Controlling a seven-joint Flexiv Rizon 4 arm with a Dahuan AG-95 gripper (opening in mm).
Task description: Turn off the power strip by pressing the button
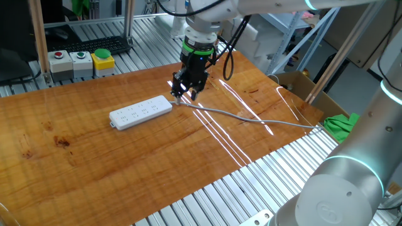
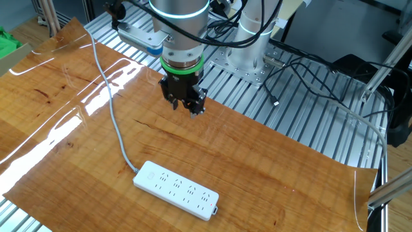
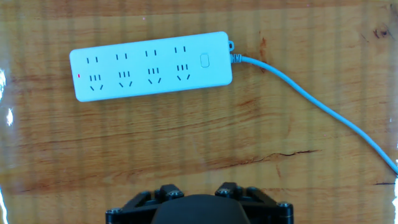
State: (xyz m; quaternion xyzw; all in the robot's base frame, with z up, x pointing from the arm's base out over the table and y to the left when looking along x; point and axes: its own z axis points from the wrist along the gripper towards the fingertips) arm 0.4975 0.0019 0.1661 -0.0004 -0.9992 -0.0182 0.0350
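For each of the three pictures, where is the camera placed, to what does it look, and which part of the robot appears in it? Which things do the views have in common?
One fixed view: raised, off one long table edge, looking down across the power strip; shows the gripper and arm, with the same robot's lower arm near the lens.
The other fixed view: raised, from the opposite side; shows the gripper, wrist and base, strip nearest the lens.
Hand view: on the hand, looking straight down at the strip and its button; only the hand's dark lower edge shows.
Shared: all three show the strip and its grey cord.
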